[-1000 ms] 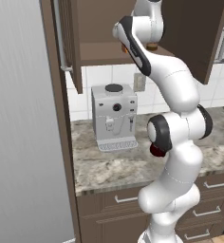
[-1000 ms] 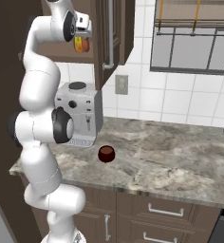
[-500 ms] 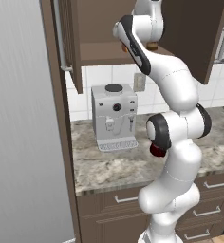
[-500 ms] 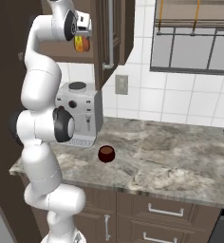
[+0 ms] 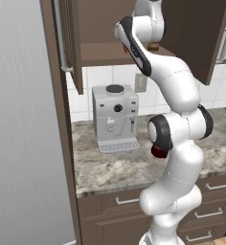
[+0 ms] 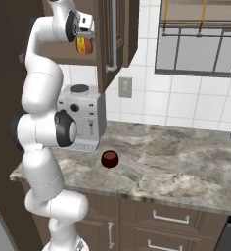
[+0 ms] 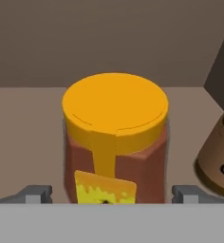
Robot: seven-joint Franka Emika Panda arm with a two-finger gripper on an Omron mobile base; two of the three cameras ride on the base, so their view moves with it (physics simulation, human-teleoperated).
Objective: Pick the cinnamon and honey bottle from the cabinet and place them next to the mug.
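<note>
The honey bottle (image 7: 115, 142), amber with an orange cap and a yellow label, stands on the cabinet shelf (image 7: 28, 123). My gripper (image 7: 111, 195) is open, one fingertip on each side of the bottle's lower body and a small gap at both. The cinnamon jar (image 7: 218, 161) shows brown at the right edge, close beside the bottle. From the right base view, the hand (image 6: 85, 29) sits high inside the cabinet (image 6: 110, 44) with the honey bottle (image 6: 83, 45) just under it. The dark red-brown mug (image 6: 109, 158) rests on the counter below, partly hidden behind the arm (image 5: 158, 151).
A white coffee machine (image 6: 80, 115) stands on the marble counter (image 6: 176, 166) directly under the cabinet, left of the mug. Both cabinet doors hang open (image 5: 191, 38). A tall grey fridge (image 5: 24, 134) walls off the left. Drawers (image 6: 171, 215) run beneath the counter.
</note>
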